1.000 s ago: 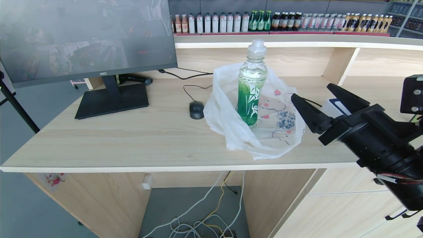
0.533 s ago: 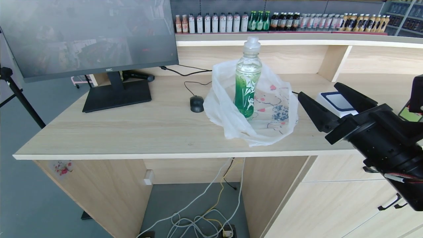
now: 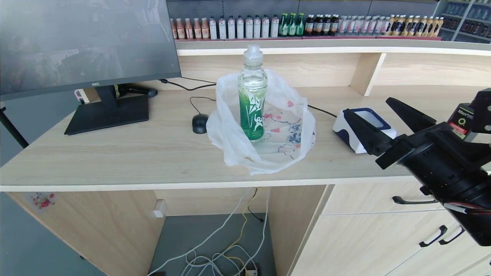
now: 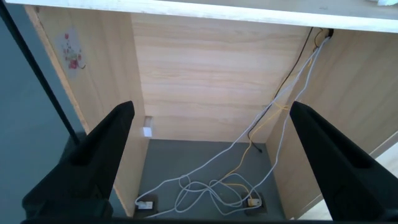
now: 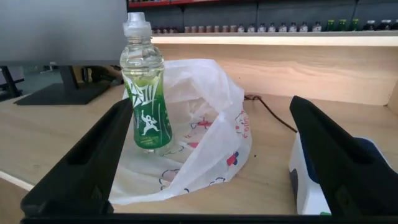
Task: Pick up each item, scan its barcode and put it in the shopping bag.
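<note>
Fingers [image 3: 362, 130] of the right gripper [image 3: 366, 105] are spread wide with nothing between them, held out level over the front right part of the wooden counter [image 3: 115, 153]. They point across the counter, and the white and blue barcode scanner [image 3: 345, 132] lies just past their tips. The drink bottle [image 3: 252, 103], clear with a green label and a pale cap, stands upright at the middle of the counter, well apart from those tips and to their left. It rests in the slumped white plastic shopping bag [image 3: 287, 130], whose printed side spreads flat towards the scanner. Nothing touches the bottle.

Down below counter height, the left gripper [image 4: 208, 121] is likewise wide open and holds nothing, facing the cables [image 4: 211, 190] on the floor under the counter.

Left of the bag sit a black mouse [image 3: 200, 123] and a dark monitor [image 3: 84, 42].
</note>
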Motion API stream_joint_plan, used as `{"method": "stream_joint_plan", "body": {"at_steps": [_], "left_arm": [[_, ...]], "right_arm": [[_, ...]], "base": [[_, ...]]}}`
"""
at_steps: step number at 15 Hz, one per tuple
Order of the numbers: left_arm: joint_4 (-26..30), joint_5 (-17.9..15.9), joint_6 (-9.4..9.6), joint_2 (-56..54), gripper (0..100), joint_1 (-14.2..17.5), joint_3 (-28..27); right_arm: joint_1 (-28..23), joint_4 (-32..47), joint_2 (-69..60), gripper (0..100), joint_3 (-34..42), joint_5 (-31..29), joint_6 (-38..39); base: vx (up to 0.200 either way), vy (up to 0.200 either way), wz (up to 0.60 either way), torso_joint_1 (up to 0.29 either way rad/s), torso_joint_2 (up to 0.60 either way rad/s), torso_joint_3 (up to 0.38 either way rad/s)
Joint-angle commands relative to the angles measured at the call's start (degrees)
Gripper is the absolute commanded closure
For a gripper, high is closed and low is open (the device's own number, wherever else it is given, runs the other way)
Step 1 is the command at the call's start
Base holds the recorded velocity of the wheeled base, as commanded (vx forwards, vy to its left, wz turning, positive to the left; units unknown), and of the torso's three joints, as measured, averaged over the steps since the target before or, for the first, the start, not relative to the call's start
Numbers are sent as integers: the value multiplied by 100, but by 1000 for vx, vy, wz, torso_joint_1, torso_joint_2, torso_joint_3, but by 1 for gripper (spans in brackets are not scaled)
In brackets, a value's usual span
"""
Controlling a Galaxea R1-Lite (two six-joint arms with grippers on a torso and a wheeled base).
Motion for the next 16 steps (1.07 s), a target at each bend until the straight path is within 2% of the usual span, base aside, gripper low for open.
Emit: {"method": "stream_joint_plan", "body": {"at_steps": [1,9,16], "left_arm": [[-4,0,-18,-2,0,0,0],[-4,0,-35,-2,0,0,0],[-13,0,-35,-2,0,0,0]], "right_arm": [[12,-3,108,0,28,3,5],[21,-56,187,0,300,12,84],[21,-56,222,0,230,12,128]], "base": [[0,-200,0,7,2,7],[0,-200,0,1,3,3],[0,-200,0,2,2,-1]]}}
